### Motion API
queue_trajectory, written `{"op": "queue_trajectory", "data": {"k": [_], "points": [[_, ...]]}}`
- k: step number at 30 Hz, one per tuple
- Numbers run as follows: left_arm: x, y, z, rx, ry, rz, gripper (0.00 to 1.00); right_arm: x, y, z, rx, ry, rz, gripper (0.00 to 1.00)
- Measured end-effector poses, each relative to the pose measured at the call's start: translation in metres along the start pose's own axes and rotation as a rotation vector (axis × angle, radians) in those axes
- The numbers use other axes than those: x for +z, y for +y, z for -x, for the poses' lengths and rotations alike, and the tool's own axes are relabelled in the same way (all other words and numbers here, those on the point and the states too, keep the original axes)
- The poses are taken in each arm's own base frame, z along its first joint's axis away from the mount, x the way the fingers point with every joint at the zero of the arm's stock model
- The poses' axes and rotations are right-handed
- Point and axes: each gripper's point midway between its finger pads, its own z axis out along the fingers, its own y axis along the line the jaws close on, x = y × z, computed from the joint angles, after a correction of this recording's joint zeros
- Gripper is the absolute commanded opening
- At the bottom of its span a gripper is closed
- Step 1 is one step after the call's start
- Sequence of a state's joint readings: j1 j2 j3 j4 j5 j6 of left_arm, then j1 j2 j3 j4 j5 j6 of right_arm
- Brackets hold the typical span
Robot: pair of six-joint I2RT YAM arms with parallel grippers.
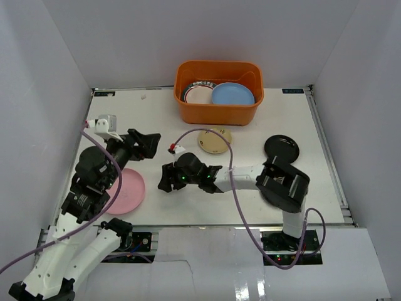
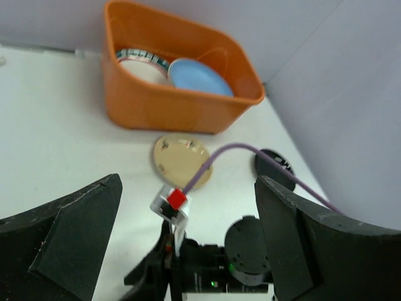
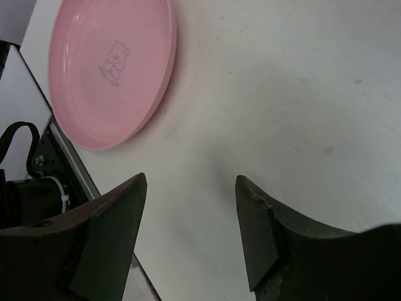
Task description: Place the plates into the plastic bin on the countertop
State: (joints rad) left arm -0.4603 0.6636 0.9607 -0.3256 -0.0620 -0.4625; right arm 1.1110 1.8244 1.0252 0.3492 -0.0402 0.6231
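The orange plastic bin [image 1: 218,111] stands at the back of the white countertop [image 1: 163,125]. It holds a light blue plate [image 1: 233,95] and a white patterned-rim plate [image 1: 199,93]; both also show in the left wrist view, the blue one [image 2: 200,78] and the patterned one [image 2: 143,64]. A small tan plate [image 1: 215,140] lies in front of the bin. A black plate [image 1: 282,148] lies at the right. A pink plate [image 1: 127,191] lies at the near left, also in the right wrist view [image 3: 109,66]. My left gripper [image 1: 149,145] is open and empty above the table. My right gripper [image 1: 165,179] is open and empty, just right of the pink plate.
White walls enclose the table on three sides. A purple cable [image 1: 232,164] loops over the right arm. The table's near edge with a metal rail [image 3: 69,163] runs close beside the pink plate.
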Motion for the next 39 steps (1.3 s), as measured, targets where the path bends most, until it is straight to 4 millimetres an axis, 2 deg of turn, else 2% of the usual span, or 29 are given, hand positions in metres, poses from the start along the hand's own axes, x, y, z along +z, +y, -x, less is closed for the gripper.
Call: {"op": "queue_trajectory", "data": {"k": [2,5,9,12,14,15,16,18,21,24,26,28,30,32,34,35,37,39], "points": [[-0.012,0.014,-0.022,0.01,0.047,0.033,0.98,0.023,0.006,-0.011,0.008,0.032,0.002,0.66],[-0.031,0.026,-0.041,0.025,0.083,0.055,0.98,0.057,0.024,-0.019,0.003,0.052,0.019,0.66],[-0.053,0.032,-0.041,0.051,0.053,0.057,0.98,0.082,0.046,-0.026,0.005,0.066,0.049,0.65],[-0.06,0.035,-0.04,0.072,0.031,0.059,0.98,0.098,0.052,-0.029,0.017,0.071,0.04,0.59],[-0.06,0.04,-0.047,0.083,0.041,0.069,0.98,0.11,0.051,-0.026,0.028,0.057,0.028,0.42],[-0.06,0.043,-0.052,0.087,0.051,0.074,0.98,0.113,0.049,-0.025,0.033,0.051,0.014,0.35],[-0.059,0.046,-0.058,0.089,0.065,0.081,0.98,0.115,0.046,-0.024,0.043,0.045,-0.001,0.2],[-0.059,0.05,-0.067,0.094,0.09,0.091,0.98,0.117,0.04,-0.022,0.061,0.029,-0.028,0.1],[-0.061,0.048,-0.07,0.088,0.102,0.078,0.98,0.108,0.033,-0.014,0.071,-0.007,-0.052,0.08],[-0.066,0.035,-0.057,0.075,0.083,0.034,0.98,0.086,0.021,0.003,0.044,-0.054,-0.109,0.08],[-0.071,0.021,-0.041,0.066,0.054,-0.015,0.98,0.065,0.014,0.031,0.02,-0.105,-0.136,0.08],[-0.075,0.007,-0.026,0.058,0.022,-0.068,0.98,0.036,0.003,0.075,-0.014,-0.189,-0.174,0.08],[-0.077,-0.005,-0.019,0.05,0.006,-0.121,0.98,-0.002,-0.01,0.137,-0.037,-0.315,-0.21,0.08],[-0.077,-0.012,-0.022,0.039,0.016,-0.16,0.98,-0.048,-0.03,0.206,-0.04,-0.465,-0.259,0.08],[-0.074,-0.014,-0.032,0.024,0.045,-0.185,0.98,-0.1,-0.06,0.271,-0.027,-0.618,-0.324,0.08],[-0.072,-0.015,-0.038,0.016,0.063,-0.193,0.98,-0.122,-0.076,0.296,-0.02,-0.677,-0.357,0.08],[-0.064,-0.014,-0.052,-0.004,0.107,-0.199,0.98,-0.164,-0.115,0.338,0.001,-0.778,-0.432,0.08],[-0.054,-0.011,-0.07,-0.026,0.166,-0.197,0.98,-0.197,-0.157,0.366,0.024,-0.839,-0.516,0.08]]}}
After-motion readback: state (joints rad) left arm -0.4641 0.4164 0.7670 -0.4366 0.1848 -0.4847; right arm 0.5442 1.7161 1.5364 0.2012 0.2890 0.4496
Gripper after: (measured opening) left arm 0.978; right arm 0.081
